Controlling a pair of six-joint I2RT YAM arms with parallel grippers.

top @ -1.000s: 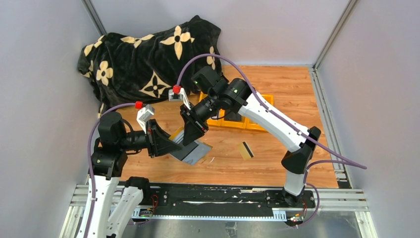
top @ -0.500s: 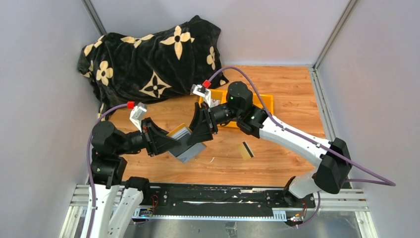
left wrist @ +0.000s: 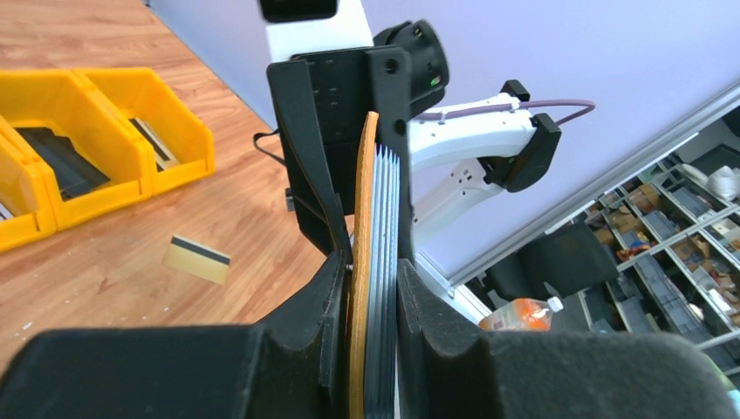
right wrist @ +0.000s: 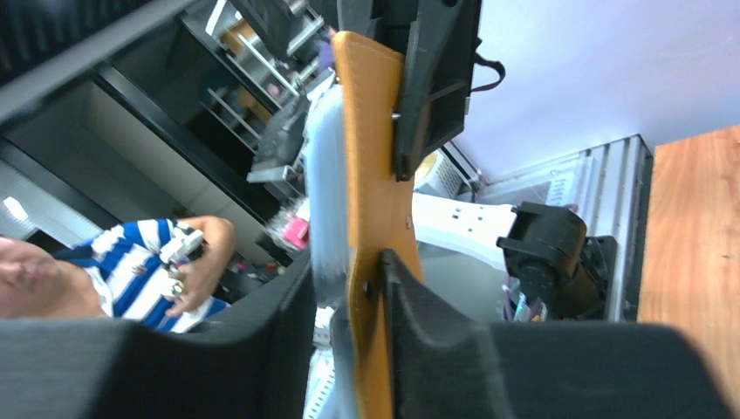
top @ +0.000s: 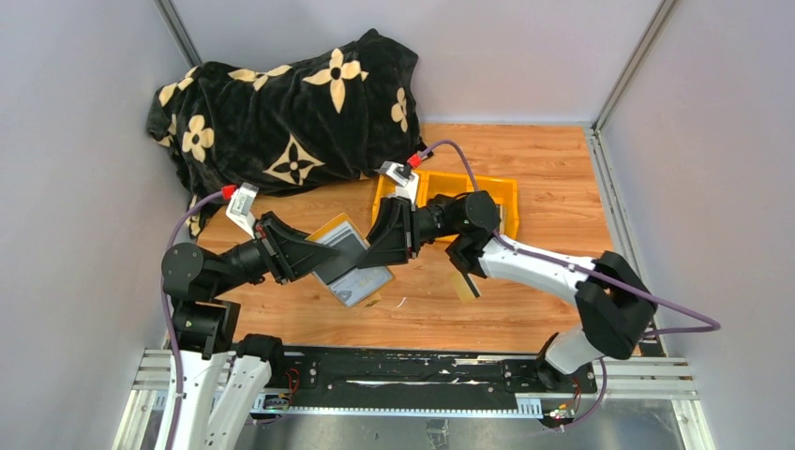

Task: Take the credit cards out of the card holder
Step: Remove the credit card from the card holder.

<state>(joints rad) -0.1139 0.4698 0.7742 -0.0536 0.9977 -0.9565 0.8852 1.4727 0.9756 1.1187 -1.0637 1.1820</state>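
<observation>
Showing the card holder [top: 356, 272] raised off the table [top: 525, 314], clamped at its 9 o'clock edge by the left gripper [left wrist: 371, 271]. The right gripper [right wrist: 349, 271] straddles its 2 o'clock edge; whether it pinches cannot be told. The holder is judged light and floppy, its cards stiff and slick: take an exposed card edge. One credit card [left wrist: 196, 258] lies at 3 o'clock.

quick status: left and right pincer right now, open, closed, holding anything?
Left pincer: closed on the card holder.
Right pincer: fingers either side of the card holder's tan edge; clamped or not, cannot tell.
</observation>
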